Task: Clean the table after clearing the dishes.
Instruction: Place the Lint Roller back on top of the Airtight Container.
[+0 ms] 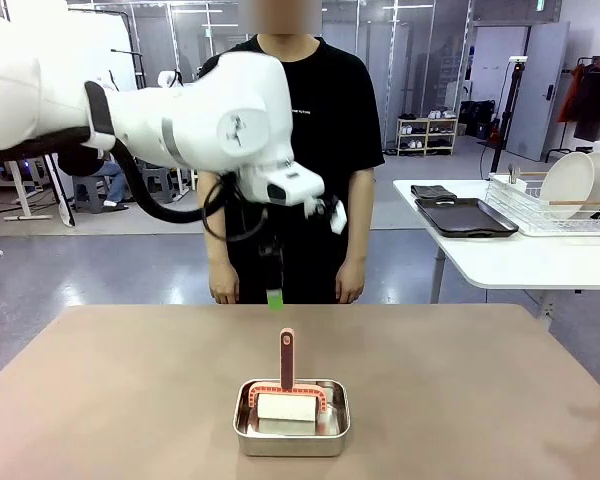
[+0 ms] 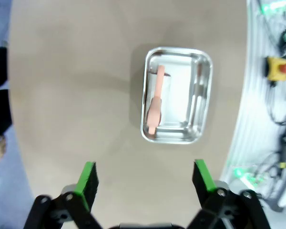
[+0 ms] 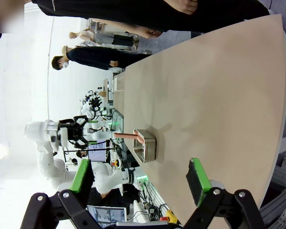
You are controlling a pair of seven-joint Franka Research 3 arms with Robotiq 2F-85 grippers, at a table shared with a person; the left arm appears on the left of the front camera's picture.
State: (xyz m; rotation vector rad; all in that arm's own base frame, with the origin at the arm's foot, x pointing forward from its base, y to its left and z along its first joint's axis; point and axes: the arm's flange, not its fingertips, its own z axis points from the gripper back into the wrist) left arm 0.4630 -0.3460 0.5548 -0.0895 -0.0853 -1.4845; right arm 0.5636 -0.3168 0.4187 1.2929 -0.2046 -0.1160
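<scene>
I am hovering the wide-open left gripper (image 2: 145,179) near the small rectangular steel pan (image 2: 177,94). It is pointing almost straight down, well above the pink-handled scrubber (image 2: 155,106) and the tan-brown table (image 2: 76,95); the right gripper (image 3: 140,181) is gaping empty.

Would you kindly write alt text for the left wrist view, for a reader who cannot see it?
Seen from above, the left gripper hangs open over the tan table, its green-padded fingers empty. Beyond them sits a small rectangular steel pan holding a pale block and a pink-handled tool. The picture is slightly blurred.
</scene>
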